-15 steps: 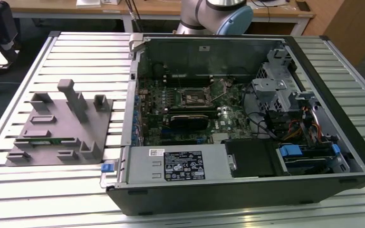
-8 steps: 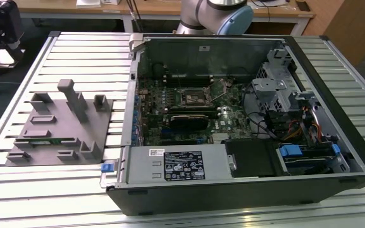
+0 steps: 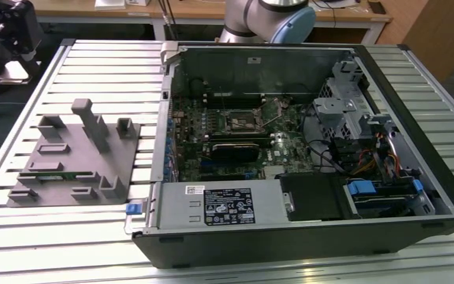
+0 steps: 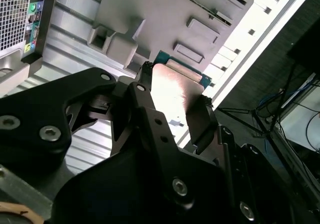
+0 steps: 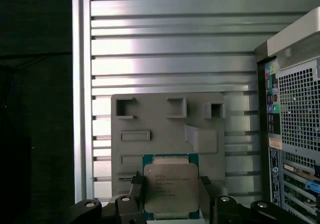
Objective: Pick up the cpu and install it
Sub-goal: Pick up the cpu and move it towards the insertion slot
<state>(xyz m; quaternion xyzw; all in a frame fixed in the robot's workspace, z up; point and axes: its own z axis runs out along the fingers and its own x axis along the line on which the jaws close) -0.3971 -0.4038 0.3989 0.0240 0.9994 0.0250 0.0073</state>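
I see black gripper [image 5: 171, 195] clamped on square silver-topped cpu [image 5: 170, 184] — wrist facing down above grey plastic tray [image 5: 150, 115].

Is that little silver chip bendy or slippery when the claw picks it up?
Probably stiff: the cpu sits flat in the claw without sagging. Its shiny metal top looks slippery. Likely light, being thin.

On the slatted metal table [image 3: 54, 236], the grey moulded plastic tray [image 3: 61, 155] lies beside the open black computer case [image 3: 290, 242], toward the exterior view's left.
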